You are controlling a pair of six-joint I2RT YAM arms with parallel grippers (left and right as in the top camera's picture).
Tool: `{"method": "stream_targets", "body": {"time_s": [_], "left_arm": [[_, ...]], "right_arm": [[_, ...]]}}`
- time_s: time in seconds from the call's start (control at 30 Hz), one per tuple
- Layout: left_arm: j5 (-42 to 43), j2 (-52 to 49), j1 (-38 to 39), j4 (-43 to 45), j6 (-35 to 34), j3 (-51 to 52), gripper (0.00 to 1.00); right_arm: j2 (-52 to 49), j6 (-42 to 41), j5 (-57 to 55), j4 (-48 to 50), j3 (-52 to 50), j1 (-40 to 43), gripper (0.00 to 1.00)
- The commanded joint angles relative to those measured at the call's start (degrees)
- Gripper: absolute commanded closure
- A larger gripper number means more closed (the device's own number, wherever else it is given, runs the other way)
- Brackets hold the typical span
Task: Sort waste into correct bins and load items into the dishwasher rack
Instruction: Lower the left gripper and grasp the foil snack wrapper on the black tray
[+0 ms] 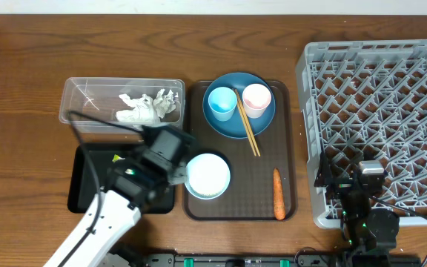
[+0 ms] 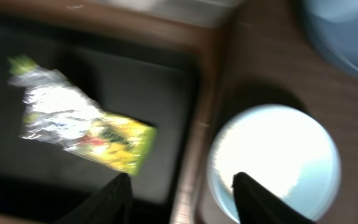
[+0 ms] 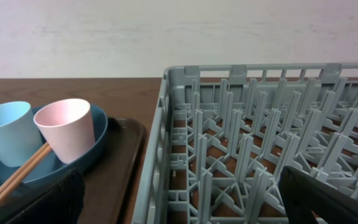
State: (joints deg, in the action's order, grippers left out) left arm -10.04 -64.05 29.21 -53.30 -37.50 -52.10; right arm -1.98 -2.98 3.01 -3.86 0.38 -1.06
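Note:
The silver foil wrapper with a yellow label [image 2: 79, 127] lies in the black tray [image 2: 160, 87], which also shows in the overhead view [image 1: 84, 185]. White napkins [image 1: 148, 106] lie in the clear tub [image 1: 87, 93]. My left gripper [image 2: 182, 182] is open and empty, straddling the edge between the black tray and the light-blue bowl [image 2: 272, 158]. The blue plate [image 1: 232, 126] holds the light-blue cup [image 1: 222, 103], pink cup [image 1: 256, 99] and chopsticks [image 1: 249, 132]. My right gripper [image 3: 182, 193] is open and empty at the grey rack's [image 3: 260, 124] front left corner.
The bowl [image 1: 207, 176] and plate sit on a dark brown serving tray [image 1: 262, 178], with an orange carrot [image 1: 278, 194] near its front right. The rack [image 1: 380, 111] fills the right side. My left arm [image 1: 102, 222] crosses the black tray.

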Motion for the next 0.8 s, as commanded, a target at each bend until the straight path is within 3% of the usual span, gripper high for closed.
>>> {"method": "stream_targets", "body": {"time_s": [0.0, 0.37, 0.77], "left_arm": [[-2.93, -0.33, -5.68, -0.61, -0.48, 1.01, 0.4], [-5.92, -7.67, -18.69, 3.15, -0.48, 4.17, 0.36], [-5.97, -16.96, -20.04, 9.16, -0.02, 5.18, 0.36]], "right_arm": [[-0.02, 0.26, 0.04, -0.22, -0.07, 0.07, 0.01], [-0.02, 0.26, 0.04, -0.22, -0.07, 0.07, 0.01], [-0.02, 0.26, 0.04, -0.22, -0.07, 0.07, 0.01]]}}
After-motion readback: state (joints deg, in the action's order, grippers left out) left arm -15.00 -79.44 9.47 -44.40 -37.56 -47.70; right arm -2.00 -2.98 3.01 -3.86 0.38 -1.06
